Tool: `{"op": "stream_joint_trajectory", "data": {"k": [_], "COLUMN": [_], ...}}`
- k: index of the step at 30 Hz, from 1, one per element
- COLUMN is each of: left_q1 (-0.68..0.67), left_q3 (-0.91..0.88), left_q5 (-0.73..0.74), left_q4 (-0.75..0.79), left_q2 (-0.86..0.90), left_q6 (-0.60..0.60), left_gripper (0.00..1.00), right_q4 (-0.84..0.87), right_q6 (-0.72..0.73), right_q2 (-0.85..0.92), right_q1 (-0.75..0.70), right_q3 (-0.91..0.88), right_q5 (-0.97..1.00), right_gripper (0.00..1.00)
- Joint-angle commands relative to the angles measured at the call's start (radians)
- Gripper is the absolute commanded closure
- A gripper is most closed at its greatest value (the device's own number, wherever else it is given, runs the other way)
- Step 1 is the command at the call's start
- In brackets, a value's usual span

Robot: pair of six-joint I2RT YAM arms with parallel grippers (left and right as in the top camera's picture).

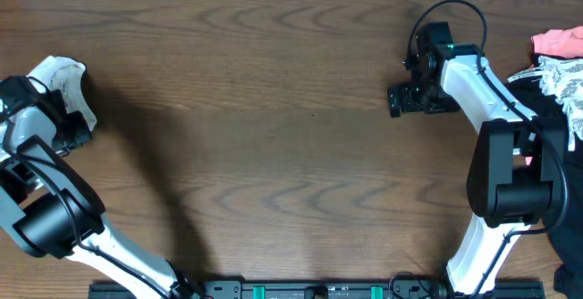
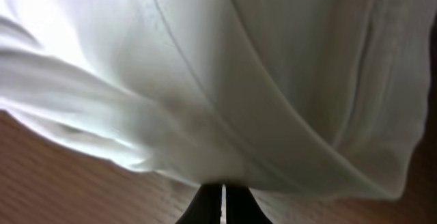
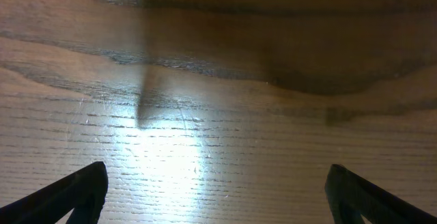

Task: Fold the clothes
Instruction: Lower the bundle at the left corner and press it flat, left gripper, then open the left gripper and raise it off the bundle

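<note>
The clothes, a bunched white T-shirt [image 1: 64, 78], hang at the table's far left edge. In the left wrist view the white cloth [image 2: 225, 80] fills almost the whole frame, with seams running across it. My left gripper [image 2: 223, 207] is shut on it, with a thin strip of white pinched between the dark fingers. My right gripper [image 1: 401, 100] stands at the back right of the table, far from the shirt. Its fingers [image 3: 75, 197] are spread wide over bare wood, so the right gripper [image 3: 217, 200] is open with nothing in it.
A pile of other garments lies at the right edge: pink cloth [image 1: 557, 42], white lace [image 1: 560, 80] and dark fabric below. The brown wooden table [image 1: 273, 135] stretches between the arms. Both arm bases sit along the front edge.
</note>
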Motion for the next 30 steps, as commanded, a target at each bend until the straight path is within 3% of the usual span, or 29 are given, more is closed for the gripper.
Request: {"op": "stream_joint_trajectory", "data": {"k": [1,6,13,23,30], "left_q1": [-0.016,-0.046,-0.090,-0.118,-0.116], "left_q3": [-0.001,-0.001,-0.001,-0.001,0.053], "left_q5": [-0.015,-0.006,0.122,0.135,0.140], "left_q4": [0.032,0.115,0.288,0.582,0.604], "left_q2": [0.038,0.077,0.088,0.119,0.074], "left_q6": [0.013,0.014,0.011,0.008,-0.140], "left_gripper": [0.94,0.94,0.94,0.94,0.94], "right_q4": [0.002,0.002,0.002,0.002,0.002], "right_q6": [0.014,0.014,0.014,0.014,0.014], "right_q2": [0.007,0.007,0.007,0.007,0.007], "right_q1": [-0.006,-0.006,-0.006,-0.006,-0.006], "right_q3": [-0.006,-0.006,-0.006,-0.006,-0.006], "right_q5": [0.007,0.007,0.007,0.007,0.007], "right_gripper": [0.01,0.01,0.01,0.01,0.01]}}
